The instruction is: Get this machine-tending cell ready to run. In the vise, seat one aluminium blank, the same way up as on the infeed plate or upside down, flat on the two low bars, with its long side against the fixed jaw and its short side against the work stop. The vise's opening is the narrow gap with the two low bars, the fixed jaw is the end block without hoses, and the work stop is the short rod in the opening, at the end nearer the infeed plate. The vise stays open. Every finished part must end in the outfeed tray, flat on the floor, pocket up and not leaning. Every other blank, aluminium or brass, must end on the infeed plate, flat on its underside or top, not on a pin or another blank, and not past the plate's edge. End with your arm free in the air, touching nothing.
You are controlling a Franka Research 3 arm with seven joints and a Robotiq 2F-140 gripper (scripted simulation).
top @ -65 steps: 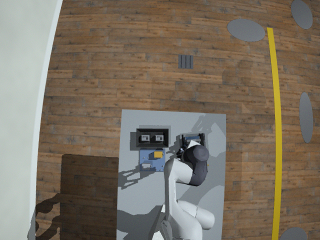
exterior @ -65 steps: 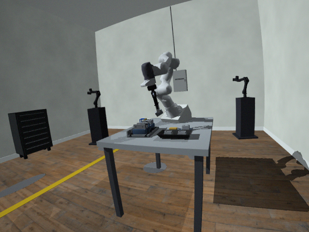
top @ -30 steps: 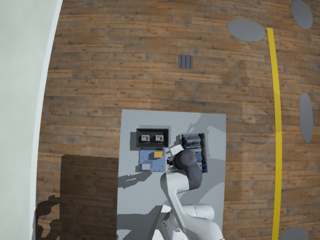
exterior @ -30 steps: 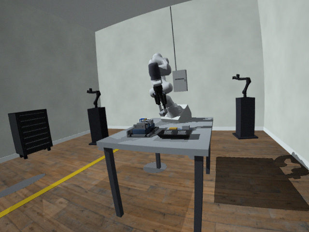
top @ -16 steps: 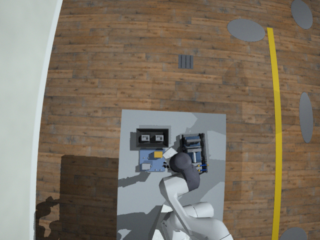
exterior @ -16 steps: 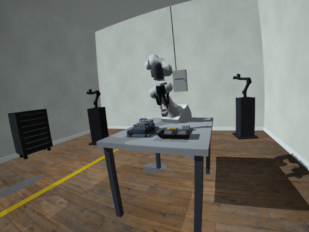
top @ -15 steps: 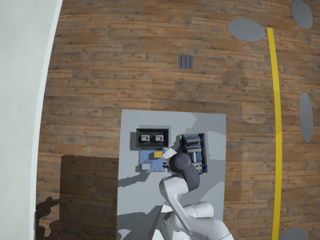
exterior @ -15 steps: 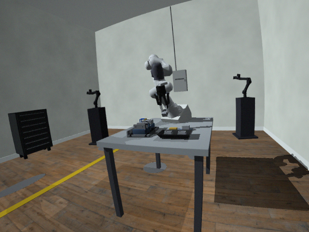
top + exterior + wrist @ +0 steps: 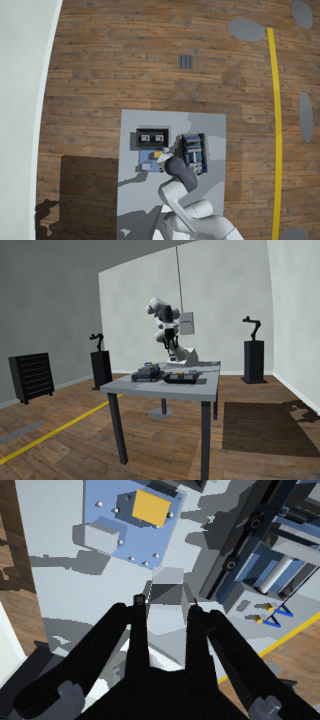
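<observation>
My gripper is shut on an aluminium blank and holds it high above the table, over the strip between the infeed plate and the vise. In the exterior view the gripper hangs well above the table top. The blue infeed plate carries a brass blank and a second aluminium blank. The vise lies to the right, with its hoses at the near end. From above, the dark outfeed tray holds two finished parts side by side, pockets up.
The tray stands just beyond the infeed plate, and the vise is to their right on the grey table. My own arm covers the near end of the plate and vise from above.
</observation>
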